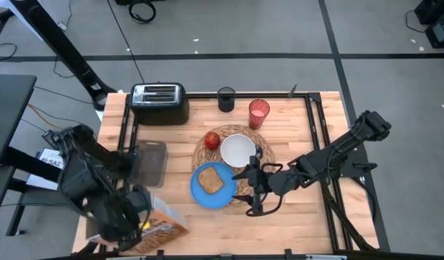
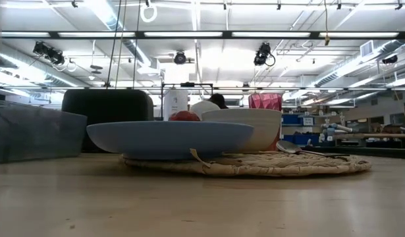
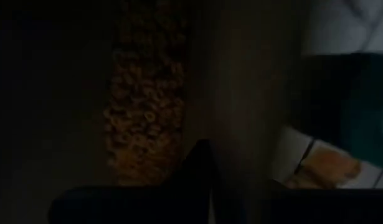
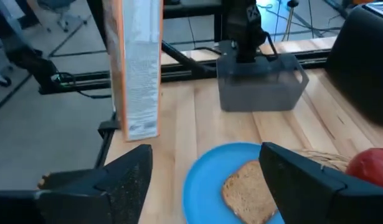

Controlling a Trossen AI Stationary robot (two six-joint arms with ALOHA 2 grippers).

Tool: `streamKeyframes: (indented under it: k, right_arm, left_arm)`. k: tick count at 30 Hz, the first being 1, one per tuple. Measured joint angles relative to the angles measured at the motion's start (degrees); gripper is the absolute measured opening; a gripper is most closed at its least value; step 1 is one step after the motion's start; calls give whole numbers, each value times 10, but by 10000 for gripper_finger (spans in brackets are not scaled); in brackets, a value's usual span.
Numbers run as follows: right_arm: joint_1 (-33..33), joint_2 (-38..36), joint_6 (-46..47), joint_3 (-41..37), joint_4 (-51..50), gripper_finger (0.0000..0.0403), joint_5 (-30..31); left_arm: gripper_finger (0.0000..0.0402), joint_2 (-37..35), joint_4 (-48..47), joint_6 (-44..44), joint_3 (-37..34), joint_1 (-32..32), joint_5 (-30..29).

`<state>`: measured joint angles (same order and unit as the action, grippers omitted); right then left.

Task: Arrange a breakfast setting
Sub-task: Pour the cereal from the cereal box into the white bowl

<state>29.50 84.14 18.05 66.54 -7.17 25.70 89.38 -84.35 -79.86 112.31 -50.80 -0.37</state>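
Observation:
A round straw placemat (image 1: 200, 148) lies mid-table. On it stand a blue plate (image 1: 207, 195) with a toast slice (image 1: 209, 179), a white bowl (image 1: 237, 150), a red apple (image 1: 211, 139) and a metal spoon (image 2: 291, 147) to the right of the bowl. A translucent red cup (image 1: 258, 114) stands at the mat's far edge. My right gripper (image 1: 249, 191) is open and empty at the plate's right side; its fingers frame the plate in the right wrist view (image 4: 207, 180). My left gripper (image 1: 135, 217) is at a cereal box (image 1: 164, 227) near the table's near left corner. My left gripper is shut on the cereal box, whose printed face (image 3: 147, 112) fills the left wrist view right in front of the fingers. The gripper itself hides the place of contact. The box (image 4: 138, 68) stands upright with its lower end on the table.
A black toaster (image 1: 159, 102) and a dark cup (image 1: 227, 99) stand at the far edge. A grey clear container (image 1: 151, 162) sits left of the mat, beside my left arm. Bare tabletop lies along the near edge, right of the box.

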Motion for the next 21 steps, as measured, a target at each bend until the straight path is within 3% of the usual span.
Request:
streamKeyframes:
  k: [6, 9, 13, 17, 21]
  right_arm:
    - [-8, -64, 53, -7, -42, 352, 7]
    - [-8, -90, 91, -72, -26, 369, 2]
    - [-7, -107, 146, -199, 167, 378, -48]
    - [-2, -73, 99, -286, 418, 378, -1]
    - [-25, -18, 49, -301, 537, 378, 16]
  left_arm:
    - [3, 0, -4, 127, 123, 37, -91]
    - [2, -1, -3, 184, 166, 63, -118]
    - [2, -1, -4, 232, 198, 98, -146]
    - [1, -1, 0, 277, 215, 125, -168]
    - [1, -1, 0, 316, 217, 155, -177]
